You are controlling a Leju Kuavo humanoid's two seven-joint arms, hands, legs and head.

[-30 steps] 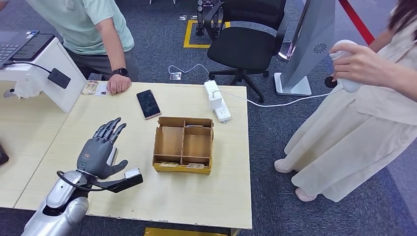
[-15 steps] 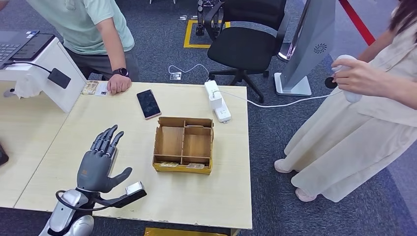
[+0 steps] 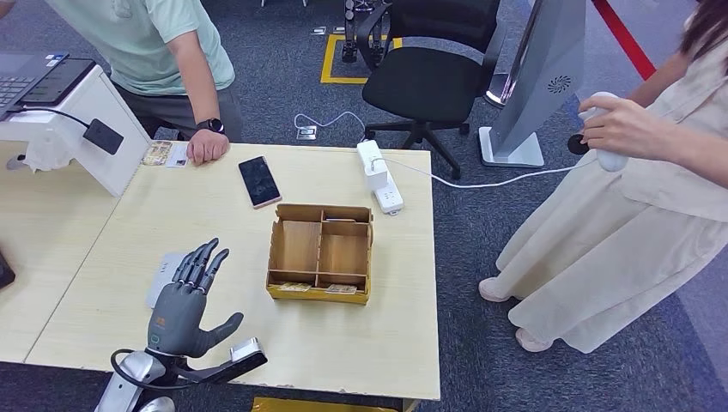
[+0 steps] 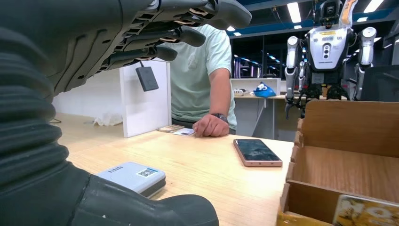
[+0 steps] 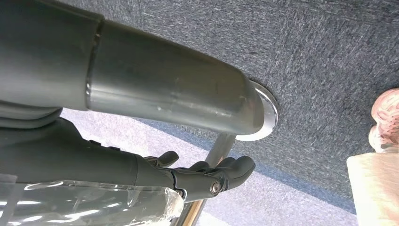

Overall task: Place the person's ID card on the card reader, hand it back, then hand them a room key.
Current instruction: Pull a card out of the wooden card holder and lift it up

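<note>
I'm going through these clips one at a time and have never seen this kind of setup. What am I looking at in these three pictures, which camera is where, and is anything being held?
It is a humanoid robot at a desk. The head view looks down from its body: its left hand hovers open, holding nothing, above a grey card reader on the table. Also there: a cardboard divided box, a phone, a power strip, and cards beside a person's hand. The left wrist view sits behind that hand, low over the table, showing the reader. The right wrist view shows the right hand hanging over carpet, fingers extended, holding nothing visible.
</note>
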